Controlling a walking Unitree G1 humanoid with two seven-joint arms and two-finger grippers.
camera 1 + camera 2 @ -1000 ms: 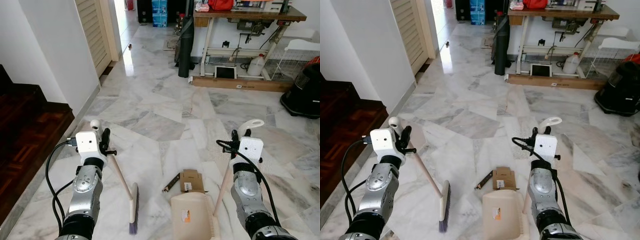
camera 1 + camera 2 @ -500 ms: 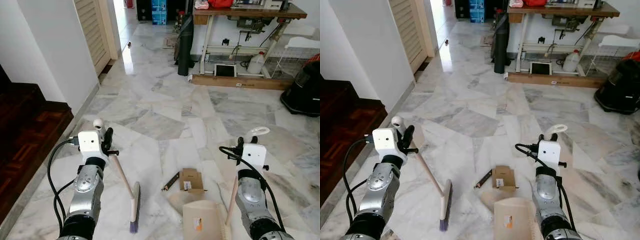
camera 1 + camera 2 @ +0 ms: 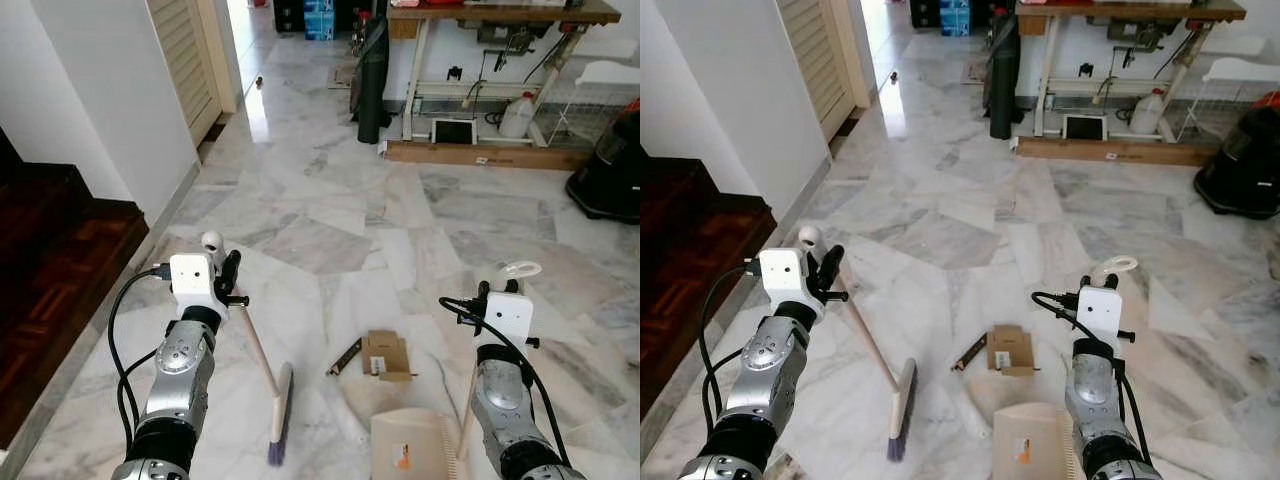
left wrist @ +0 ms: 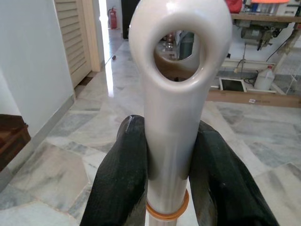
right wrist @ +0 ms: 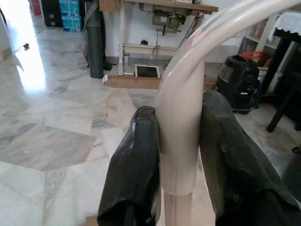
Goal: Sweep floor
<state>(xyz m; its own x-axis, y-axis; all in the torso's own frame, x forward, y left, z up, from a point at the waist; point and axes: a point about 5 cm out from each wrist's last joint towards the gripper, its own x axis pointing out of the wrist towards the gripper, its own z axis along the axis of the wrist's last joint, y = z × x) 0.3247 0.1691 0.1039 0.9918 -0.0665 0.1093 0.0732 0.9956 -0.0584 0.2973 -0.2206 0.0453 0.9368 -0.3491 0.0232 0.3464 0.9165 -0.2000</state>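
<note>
1. Now our left end effector (image 4: 167, 188) is clamped on the broom (image 3: 262, 368) handle, bristles on the floor (image 3: 320, 230) left of the cardboard scrap (image 3: 384, 355).
2. Our right end effector (image 5: 176, 165) grips the dustpan (image 3: 410, 447) handle, pan near, ready to catch.

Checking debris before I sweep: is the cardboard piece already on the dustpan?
No, the cardboard lies on the floor just ahead of the dustpan, beside a dark stick.

One broom (image 3: 262, 368), one dustpan (image 3: 410, 445), one flattened cardboard box (image 3: 384, 355).
</note>
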